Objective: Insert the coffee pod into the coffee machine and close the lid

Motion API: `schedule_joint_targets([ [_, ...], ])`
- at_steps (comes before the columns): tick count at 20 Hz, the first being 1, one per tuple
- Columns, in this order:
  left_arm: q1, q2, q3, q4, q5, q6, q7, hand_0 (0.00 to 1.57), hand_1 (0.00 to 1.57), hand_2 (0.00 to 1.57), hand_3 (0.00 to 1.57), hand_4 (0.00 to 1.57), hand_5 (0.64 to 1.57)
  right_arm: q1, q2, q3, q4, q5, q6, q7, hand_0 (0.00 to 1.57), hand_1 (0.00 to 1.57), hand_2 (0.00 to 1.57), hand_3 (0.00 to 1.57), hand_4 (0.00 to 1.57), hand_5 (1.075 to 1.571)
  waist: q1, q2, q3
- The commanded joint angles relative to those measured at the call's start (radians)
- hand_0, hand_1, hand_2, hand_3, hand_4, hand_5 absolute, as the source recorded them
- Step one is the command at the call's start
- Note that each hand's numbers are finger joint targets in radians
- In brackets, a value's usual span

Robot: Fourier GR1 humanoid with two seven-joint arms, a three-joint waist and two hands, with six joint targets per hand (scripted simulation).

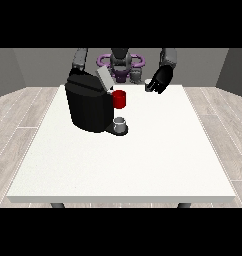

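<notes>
A black coffee machine (pixel 88 106) stands on the white table (pixel 123 165), left of centre towards the back. Its grey lid (pixel 104 78) is tilted up. A red thing at the machine (pixel 119 99) shows on its right side, and below it a grey cup-like thing (pixel 121 124) sits on the machine's base. Another grey thing (pixel 136 75) is held in the hand at the view's right; I cannot tell it for the pod. The hand at the view's right (pixel 159 80) hovers over the far edge, right of the machine. The arm at the view's left (pixel 80 59) drops behind the machine and its hand is hidden.
The robot's torso (pixel 120 62) with purple rings is behind the far edge. Wooden floor surrounds the table. White tabletop stretches in front of and to the right of the machine.
</notes>
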Motion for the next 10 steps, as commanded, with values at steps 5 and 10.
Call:
schedule_joint_targets([
  [5,-0.159,-0.039,0.017,-0.049,0.017,-0.105,0.088,1.34,1.34,1.37,1.35,0.56,1.571,-0.053,0.015,-0.013,-0.001,-0.017,-0.007,0.000,0.00,0.00,0.00,0.00,0.00,1.571,-0.027,-0.017,0.0001],
  [10,-0.240,-0.021,0.104,-0.031,0.070,-0.139,0.167,1.22,1.22,1.27,1.29,0.51,1.571,-0.084,-0.030,-0.043,-0.033,-0.032,0.014,0.041,0.00,0.00,0.00,0.00,0.00,1.571,-0.061,0.003,-0.0001],
])
